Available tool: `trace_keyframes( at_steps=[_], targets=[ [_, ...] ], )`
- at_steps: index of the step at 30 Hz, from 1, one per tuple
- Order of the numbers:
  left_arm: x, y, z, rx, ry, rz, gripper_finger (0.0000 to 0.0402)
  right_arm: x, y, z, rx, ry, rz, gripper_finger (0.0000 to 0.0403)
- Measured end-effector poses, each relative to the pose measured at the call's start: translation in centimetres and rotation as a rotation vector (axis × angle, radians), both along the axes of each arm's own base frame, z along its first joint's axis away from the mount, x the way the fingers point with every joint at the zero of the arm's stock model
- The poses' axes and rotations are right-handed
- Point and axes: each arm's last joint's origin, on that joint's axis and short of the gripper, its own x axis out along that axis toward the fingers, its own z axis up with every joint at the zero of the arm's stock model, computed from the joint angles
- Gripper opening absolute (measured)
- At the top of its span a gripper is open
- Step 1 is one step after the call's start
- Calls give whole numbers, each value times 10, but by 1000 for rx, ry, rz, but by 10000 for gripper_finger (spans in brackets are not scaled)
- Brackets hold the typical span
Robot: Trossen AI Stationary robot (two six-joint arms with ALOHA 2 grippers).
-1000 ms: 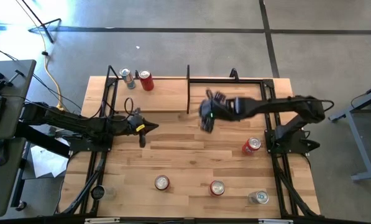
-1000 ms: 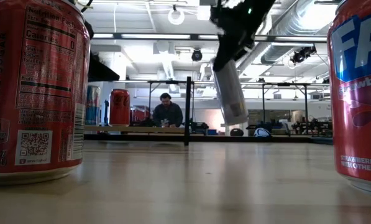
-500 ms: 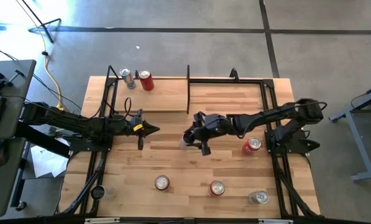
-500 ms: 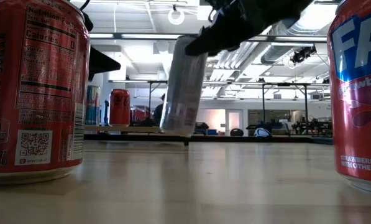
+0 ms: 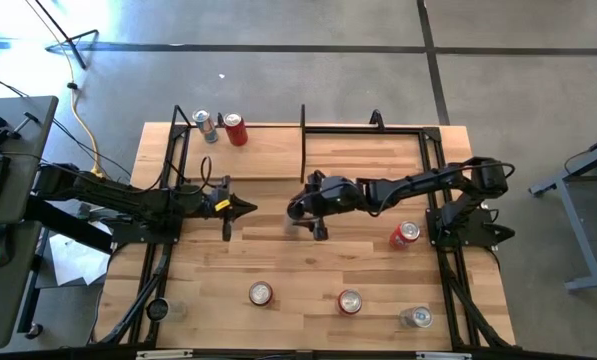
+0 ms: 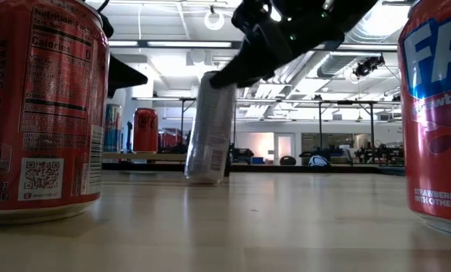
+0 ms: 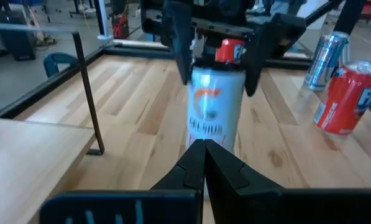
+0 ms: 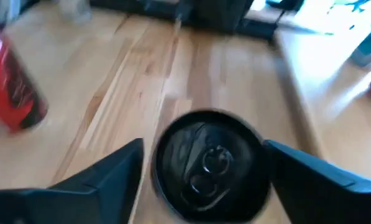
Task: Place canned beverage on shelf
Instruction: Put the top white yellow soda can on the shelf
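At the far left of the high view the shelf (image 5: 243, 150) sits in the upper left part of the surface (image 5: 298, 270), with a silver can (image 5: 206, 126) and a red can (image 5: 236, 130) already standing in its upper left corner. Just below the shelf's lower edge the left claw (image 5: 240, 207) waits pinched tight and empty, pointing toward the middle.

In the centre, the tall white can (image 6: 209, 128) stands on the surface, near the shelf's lower right corner but not on the shelf. In the low view it leans slightly, its base at the wood. The right claw (image 5: 300, 212) is over its top with the fingers spread wide on either side; the right wrist view shows a gap between the can's rim and the left finger only, so it appears not to be gripped.

Further right or lower in the high view, five more cans (image 5: 350, 301) wait on the surface.

The risk I see: the can is tall, narrow and not quite upright, so it may tip if a finger brushes it on the way up. A fall could roll it toward the shelf's upright or the left claw. It also remains short of the shelf.
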Motion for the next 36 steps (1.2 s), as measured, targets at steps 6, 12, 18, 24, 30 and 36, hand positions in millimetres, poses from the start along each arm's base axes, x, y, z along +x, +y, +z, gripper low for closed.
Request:
trace_keyframes(
  at_steps=[6,12,18,24,30,36],
  targets=[
    [0,0,-1,1,1,-1,0,1,4,4,-12,-28,-68,361],
    [0,0,-1,10,2,6,0,7,20,21,-32,18,-104,360],
    [0,0,-1,12,5,8,0,5,55,37,-129,69,-192,273],
    [0,0,-1,35,1,4,0,0,105,7,-78,-31,-66,61],
    [1,1,3,37,-38,19,0,13,102,-29,-56,-101,-179,35],
    [1,2,4,34,-46,64,0,19,77,-42,-39,-82,-407,10]
  ],
)
